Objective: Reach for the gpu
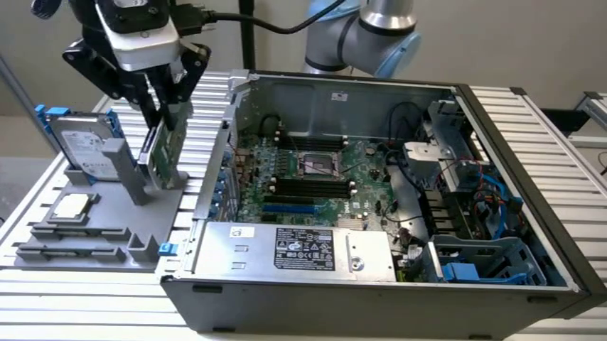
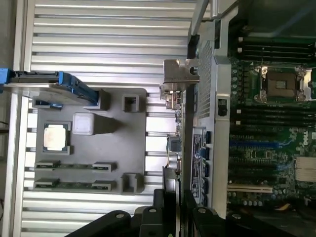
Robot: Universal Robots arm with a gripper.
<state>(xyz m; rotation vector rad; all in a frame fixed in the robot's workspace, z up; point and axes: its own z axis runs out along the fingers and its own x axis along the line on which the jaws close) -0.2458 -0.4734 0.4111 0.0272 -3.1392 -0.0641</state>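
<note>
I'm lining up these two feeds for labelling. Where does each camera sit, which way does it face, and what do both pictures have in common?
Exterior view: off the arm, raised in front of the open computer case, looking down across it; the arm and the gripper show over the gpu.
Wrist view: on the wrist, looking straight down past the gripper at the gpu, seen edge-on.
Shared: the gpu, the grey holder tray, the hard drive, the processor chip, and the motherboard.
</note>
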